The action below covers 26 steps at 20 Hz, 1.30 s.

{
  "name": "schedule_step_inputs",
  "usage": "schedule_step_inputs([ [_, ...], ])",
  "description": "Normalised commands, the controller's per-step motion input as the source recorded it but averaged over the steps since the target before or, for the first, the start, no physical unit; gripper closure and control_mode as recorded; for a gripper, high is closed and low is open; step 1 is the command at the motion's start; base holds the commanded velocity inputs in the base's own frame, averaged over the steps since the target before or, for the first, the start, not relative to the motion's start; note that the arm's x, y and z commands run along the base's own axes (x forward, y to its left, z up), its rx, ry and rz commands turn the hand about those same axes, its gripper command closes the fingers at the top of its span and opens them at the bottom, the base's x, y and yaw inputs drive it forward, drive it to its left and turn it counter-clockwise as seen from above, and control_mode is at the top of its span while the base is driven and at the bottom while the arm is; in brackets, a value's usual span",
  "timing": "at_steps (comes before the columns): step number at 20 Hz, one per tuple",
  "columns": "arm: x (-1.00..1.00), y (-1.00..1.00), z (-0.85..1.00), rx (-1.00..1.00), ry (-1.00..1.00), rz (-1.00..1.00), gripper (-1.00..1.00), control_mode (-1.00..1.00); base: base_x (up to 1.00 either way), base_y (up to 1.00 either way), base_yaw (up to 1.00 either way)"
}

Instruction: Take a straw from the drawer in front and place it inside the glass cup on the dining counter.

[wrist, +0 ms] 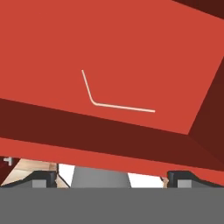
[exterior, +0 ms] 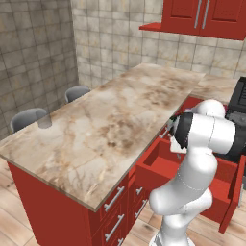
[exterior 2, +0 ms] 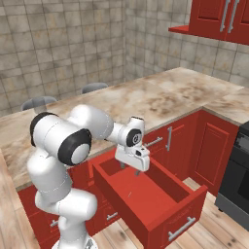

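The red drawer (exterior 2: 146, 197) is pulled far out from the dining counter (exterior: 110, 125), and its flat front with the silver bar handle (exterior 2: 181, 228) faces into the room. The robot's gripper (exterior 2: 137, 168) hangs over the open drawer, near its back end, pointing down into it. In the hand view the two dark fingertips (wrist: 41, 178) sit far apart at the bottom corners, so the jaws are wide open and nothing is between them. The straw (wrist: 103, 103) lies flat on the red drawer floor. In the hand view it looks thin and pale, and it has a bend in it, like the letter L, with one short part and one longer part. In the right base view it is only a tiny pale mark (exterior 2: 129, 194) on the drawer floor, and I am not fully sure that mark is the straw. The gripper is above the straw and not touching it. The glass cup (exterior: 44, 120) stands upright on the marble top of the dining counter, close to the far left edge, well apart from the drawer and the arm. Two grey chairs (exterior: 26, 117) stand just behind the counter near the cup. Red wall cabinets (exterior: 206, 17) hang high on the tiled wall. A black oven (exterior 2: 236, 170) stands to the right of the drawer.
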Motion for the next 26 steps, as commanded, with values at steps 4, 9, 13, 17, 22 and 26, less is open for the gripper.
schedule_step_inputs([
  [4,0.0,0.0,-0.5,0.0,0.0,0.0,-1.0,-1.0,0.0,0.0,0.0],
  [9,0.0,0.0,-0.36,0.0,0.0,0.0,-1.0,-1.0,0.0,0.0,0.0],
  [13,0.01,0.0,-0.21,0.0,0.0,0.0,-1.0,-1.0,0.0,0.0,0.0],
  [17,0.01,-0.01,-0.18,0.01,0.0,0.0,-1.0,-1.0,0.0,0.0,0.0],
  [22,0.0,-0.01,-0.15,0.01,0.0,0.0,-1.0,-1.0,0.0,0.0,0.0],
  [26,0.0,0.0,-0.31,0.01,0.0,0.0,-1.0,-1.0,0.0,0.0,0.0],
])
